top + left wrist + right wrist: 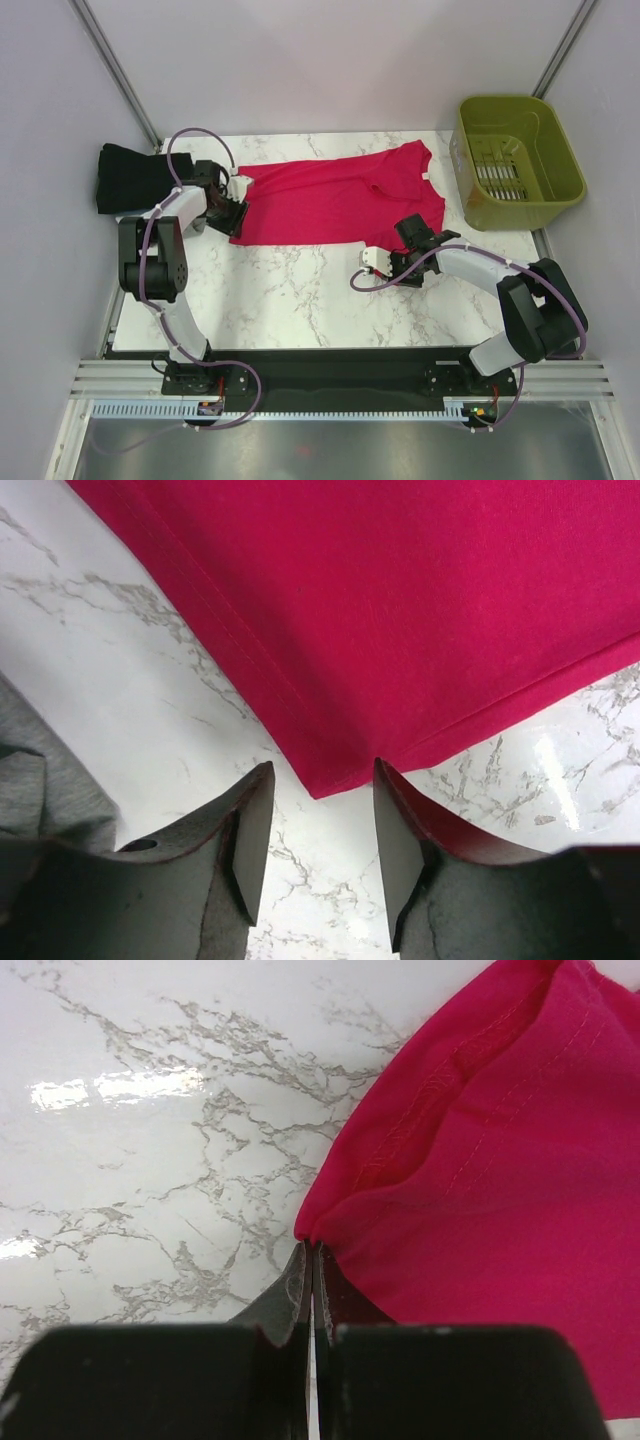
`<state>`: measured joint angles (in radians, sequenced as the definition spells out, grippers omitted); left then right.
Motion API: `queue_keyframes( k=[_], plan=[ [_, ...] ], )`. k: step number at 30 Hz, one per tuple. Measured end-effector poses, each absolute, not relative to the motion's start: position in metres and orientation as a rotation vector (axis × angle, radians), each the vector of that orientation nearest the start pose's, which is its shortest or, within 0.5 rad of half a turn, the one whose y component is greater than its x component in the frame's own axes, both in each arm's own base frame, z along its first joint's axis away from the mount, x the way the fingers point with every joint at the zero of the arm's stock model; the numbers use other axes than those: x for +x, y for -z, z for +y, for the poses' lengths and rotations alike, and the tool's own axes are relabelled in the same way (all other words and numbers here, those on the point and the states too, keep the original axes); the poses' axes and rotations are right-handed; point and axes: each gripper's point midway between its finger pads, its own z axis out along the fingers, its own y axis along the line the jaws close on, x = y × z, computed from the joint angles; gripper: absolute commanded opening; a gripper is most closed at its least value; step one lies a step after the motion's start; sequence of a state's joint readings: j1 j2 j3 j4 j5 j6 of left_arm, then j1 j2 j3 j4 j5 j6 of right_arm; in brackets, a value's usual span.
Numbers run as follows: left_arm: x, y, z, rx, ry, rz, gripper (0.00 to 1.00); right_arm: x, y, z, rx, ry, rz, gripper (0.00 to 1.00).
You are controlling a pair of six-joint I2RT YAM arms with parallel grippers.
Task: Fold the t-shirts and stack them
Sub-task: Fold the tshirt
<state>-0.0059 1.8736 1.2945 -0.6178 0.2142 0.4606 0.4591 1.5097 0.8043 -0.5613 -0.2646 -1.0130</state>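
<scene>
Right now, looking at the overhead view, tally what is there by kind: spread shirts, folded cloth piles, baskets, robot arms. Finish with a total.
crimson-pink t-shirt, spread flat: 1
black folded cloth pile: 1
olive-green basket: 1
robot arms, left arm and right arm: 2
Total: 5

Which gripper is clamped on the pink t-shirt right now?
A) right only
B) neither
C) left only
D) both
A: the right gripper has its fingers shut on a hemmed edge of the pink t-shirt, while the left gripper stands open with the shirt's corner lying between its fingertips, unpinched.
</scene>
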Motion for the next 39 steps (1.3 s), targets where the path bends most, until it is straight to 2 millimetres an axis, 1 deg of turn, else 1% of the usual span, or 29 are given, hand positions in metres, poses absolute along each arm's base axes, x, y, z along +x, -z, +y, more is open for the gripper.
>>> queue_keyframes(
  k=[2, 6, 11, 12, 13, 16, 17, 18, 19, 24, 27, 29, 32, 36, 39],
  plan=[
    [0.391, -0.030, -0.021, 0.680, 0.177, 2.658, 0.49, 0.250, -0.016, 0.136, -1.900, -0.234, 2.014, 0.00],
    [0.387, -0.019, -0.014, 0.653, 0.190, 2.699, 0.49, 0.251, -0.016, 0.135, -1.894, -0.224, 2.021, 0.00],
    [0.387, -0.019, -0.010, 0.626, 0.193, 2.704, 0.47, 0.252, -0.016, 0.136, -1.877, -0.225, 2.032, 0.00],
    [0.387, -0.019, -0.010, 0.625, 0.193, 2.704, 0.44, 0.252, -0.016, 0.136, -1.873, -0.225, 2.033, 0.00],
    [0.387, -0.019, -0.010, 0.625, 0.193, 2.704, 0.38, 0.252, -0.017, 0.136, -1.869, -0.224, 2.033, 0.00],
    [0.387, -0.018, -0.011, 0.619, 0.196, 2.707, 0.25, 0.254, -0.017, 0.137, -1.859, -0.222, 2.034, 0.00],
    [0.386, -0.018, -0.012, 0.618, 0.205, 2.707, 0.19, 0.254, -0.017, 0.137, -1.857, -0.221, 2.034, 0.00],
    [0.385, -0.018, -0.014, 0.617, 0.222, 2.709, 0.14, 0.254, -0.017, 0.137, -1.853, -0.221, 2.037, 0.00],
    [0.384, -0.018, -0.014, 0.618, 0.230, 2.711, 0.03, 0.254, -0.017, 0.137, -1.850, -0.219, 2.041, 0.00],
    [0.380, -0.018, -0.019, 0.619, 0.268, 2.718, 0.02, 0.256, -0.017, 0.134, -1.821, -0.194, 2.071, 0.00],
    [0.379, -0.020, -0.019, 0.619, 0.275, 2.723, 0.02, 0.261, -0.019, 0.130, -1.750, -0.186, 2.123, 0.00],
    [0.380, -0.025, -0.019, 0.619, 0.276, 2.726, 0.02, 0.271, -0.026, 0.125, -1.669, -0.169, 2.162, 0.00],
    [0.391, -0.042, -0.019, 0.619, 0.269, 2.702, 0.02, 0.298, -0.047, 0.122, -1.528, -0.134, 2.182, 0.00],
    [0.419, -0.073, -0.019, 0.619, 0.247, 2.636, 0.02, 0.352, -0.089, 0.119, -1.340, -0.075, 2.132, 0.00],
    [0.441, -0.090, -0.021, 0.622, 0.252, 2.602, 0.02, 0.395, -0.120, 0.117, -1.232, -0.030, 2.083, 0.00]
  ],
)
